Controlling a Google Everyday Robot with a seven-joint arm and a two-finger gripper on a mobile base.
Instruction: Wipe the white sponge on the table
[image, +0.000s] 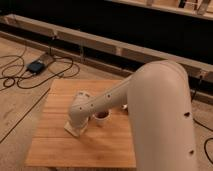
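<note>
The gripper (77, 124) is held low over the left-centre of the wooden counter (55, 150), in the lower left of the frame. It sits at the end of the pale arm (150, 100), which is reached in from the right. The fingers are closed and are judged to be clamped on the white sponge (71, 131). The sponge is seen as a pale flat block pressed on the counter directly beneath them, jutting toward the lower left. Its long axis appears to run from upper left to lower right, though this cannot be told for certain. A small cup (101, 119) is stood just beside the gripper, on its right. No label or writing can be read.
</note>
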